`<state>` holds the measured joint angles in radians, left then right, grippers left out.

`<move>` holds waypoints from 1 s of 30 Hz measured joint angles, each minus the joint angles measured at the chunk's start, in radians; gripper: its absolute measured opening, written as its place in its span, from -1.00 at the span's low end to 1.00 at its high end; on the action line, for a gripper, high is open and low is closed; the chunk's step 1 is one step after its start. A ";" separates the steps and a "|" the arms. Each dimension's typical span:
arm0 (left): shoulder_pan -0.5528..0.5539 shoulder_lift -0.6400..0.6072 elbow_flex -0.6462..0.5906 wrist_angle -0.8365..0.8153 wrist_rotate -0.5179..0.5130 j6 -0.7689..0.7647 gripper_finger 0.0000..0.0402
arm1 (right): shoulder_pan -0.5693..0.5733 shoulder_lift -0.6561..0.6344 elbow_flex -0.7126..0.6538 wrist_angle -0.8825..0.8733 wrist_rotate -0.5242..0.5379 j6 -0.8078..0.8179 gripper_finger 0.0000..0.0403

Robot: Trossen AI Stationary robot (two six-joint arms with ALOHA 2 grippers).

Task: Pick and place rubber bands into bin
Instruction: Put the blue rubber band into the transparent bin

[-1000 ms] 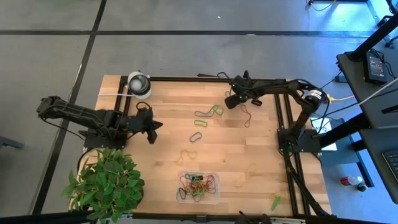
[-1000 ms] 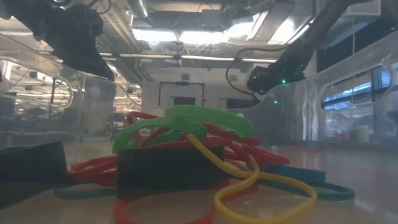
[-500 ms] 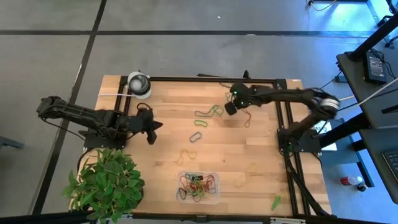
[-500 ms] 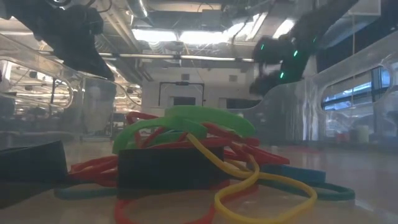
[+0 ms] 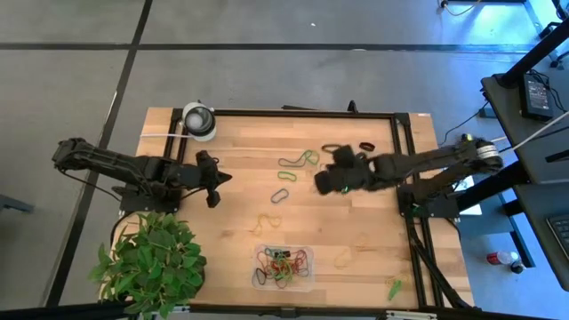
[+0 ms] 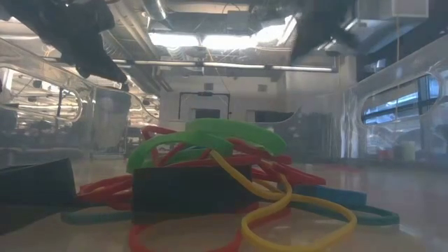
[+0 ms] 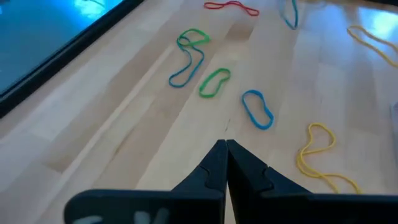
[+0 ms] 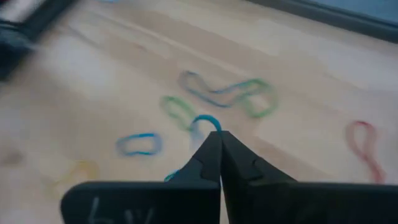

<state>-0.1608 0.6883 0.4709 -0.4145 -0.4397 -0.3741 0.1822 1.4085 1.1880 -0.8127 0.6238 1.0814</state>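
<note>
Bin (image 5: 284, 266), clear tray already holding many rubber bands, well apart from both grippers. Right gripper (image 5: 327, 182) above mid-table, jaws closed on a blue rubber band (image 8: 205, 122) at the tips. Left gripper (image 5: 213, 182) waiting, jaws closed, empty. Best carried over the bin before releasing.

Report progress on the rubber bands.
Done: a pile of bands lies in the bin. In hand: the right gripper, jaws shut, appears to pinch a blue band. Left: several loose bands on the table; the left gripper waits, shut.
</note>
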 joint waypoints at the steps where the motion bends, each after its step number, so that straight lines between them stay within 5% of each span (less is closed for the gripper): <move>1: 0.000 -0.003 0.000 -0.001 0.000 -0.003 -0.99 | 0.040 0.032 0.050 -0.012 0.024 0.027 -1.00; 8: 0.000 -0.010 0.000 -0.002 -0.004 0.072 -0.99 | 0.244 0.346 0.476 -0.237 0.082 0.196 -1.00; 17: 0.000 -0.010 0.000 -0.004 -0.004 0.082 -0.99 | 0.365 0.722 0.976 -0.395 -0.068 0.278 -1.00; 22: 0.000 -0.010 0.000 -0.005 -0.004 0.082 -0.99 | 0.398 0.833 1.092 -0.403 -0.153 0.332 -1.00; 30: 0.000 -0.010 0.000 -0.005 0.000 0.082 -0.99 | 0.383 0.967 1.093 -0.441 -0.403 0.383 -1.00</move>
<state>-0.1608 0.6785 0.4709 -0.4198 -0.4397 -0.2924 0.5655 2.3754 2.2810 -1.2542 0.2204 1.4646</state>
